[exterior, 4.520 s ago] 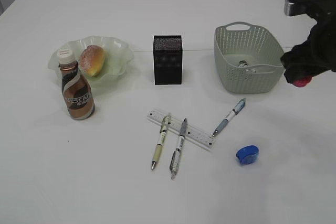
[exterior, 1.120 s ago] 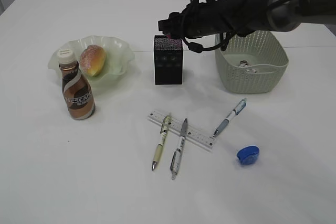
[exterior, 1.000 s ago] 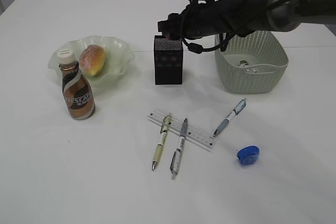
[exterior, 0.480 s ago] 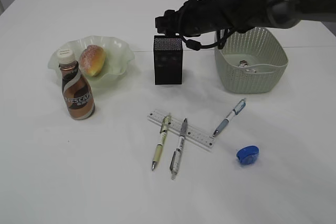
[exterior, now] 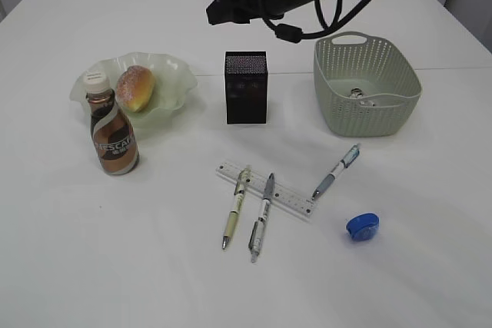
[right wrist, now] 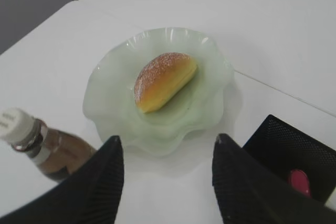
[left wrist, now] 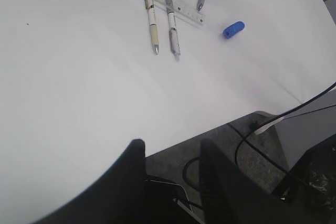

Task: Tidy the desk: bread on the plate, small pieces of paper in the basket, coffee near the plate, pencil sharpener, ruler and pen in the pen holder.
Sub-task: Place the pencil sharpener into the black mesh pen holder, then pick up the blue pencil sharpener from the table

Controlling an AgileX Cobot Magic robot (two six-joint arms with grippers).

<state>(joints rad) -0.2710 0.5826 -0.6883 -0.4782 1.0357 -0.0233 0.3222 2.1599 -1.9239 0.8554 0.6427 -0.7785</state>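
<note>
Right gripper [right wrist: 165, 174] hovering, fingers spread, empty, above the pen holder [exterior: 246, 87]. Blue pencil sharpener [exterior: 362, 226] sitting on desk [exterior: 115, 266]: light, rigid, slippery plastic; pinching across flat sides looks best.

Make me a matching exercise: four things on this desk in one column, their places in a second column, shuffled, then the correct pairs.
Things:
1. bread
2. coffee bottle
3. blue pencil sharpener
4. ruler

Places:
A. lying under two pens
B. alone on the table, in front of the basket
C. on the green plate
D. upright in front of the plate

Pairs: 1-C, 2-D, 3-B, 4-A
</note>
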